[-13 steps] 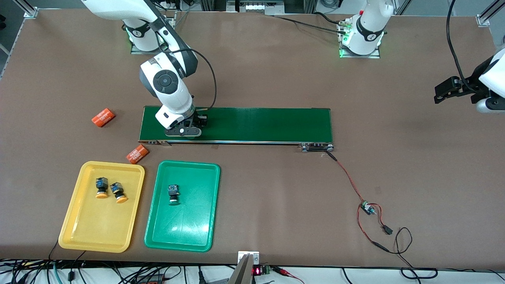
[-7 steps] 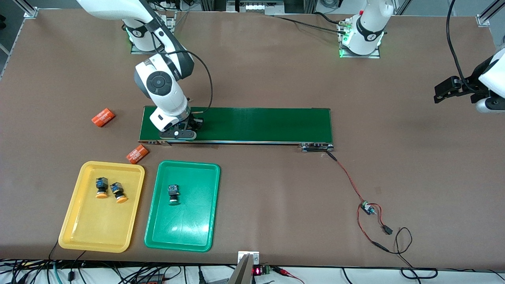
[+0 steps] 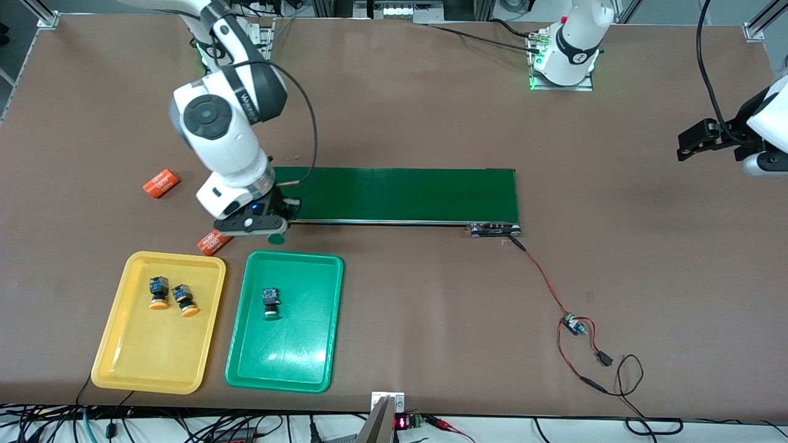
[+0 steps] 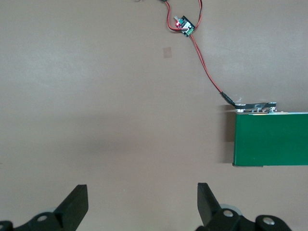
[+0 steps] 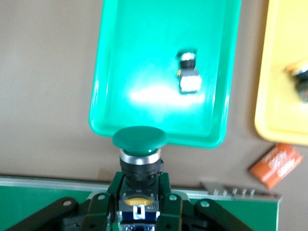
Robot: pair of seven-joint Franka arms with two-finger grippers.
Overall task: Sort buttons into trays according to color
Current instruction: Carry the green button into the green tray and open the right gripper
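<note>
My right gripper (image 5: 139, 202) is shut on a green-capped button (image 5: 139, 139), its cap pointing toward the green tray (image 5: 144, 48). In the front view this gripper (image 3: 258, 223) hangs over the belt's edge at the right arm's end, the held button (image 3: 277, 237) just short of the green tray's rim (image 3: 294, 255). One green button (image 3: 270, 303) lies in that tray. Two orange-yellow buttons (image 3: 159, 292) (image 3: 184, 299) lie in the yellow tray (image 3: 175, 255). My left gripper (image 4: 143, 202) is open and empty, and waits over bare table at the left arm's end (image 3: 683, 147).
A long dark-green conveyor belt (image 3: 400, 194) crosses the table's middle. Two orange numbered cylinders lie near the right arm's end, one (image 3: 161, 183) beside the belt, one (image 3: 214, 241) by the yellow tray's corner. A red wire with a small circuit board (image 3: 574, 324) trails from the belt's other end.
The right gripper closed on the green button on the belt, then rose and moved off the belt toward the green tray. The left arm has not moved.
</note>
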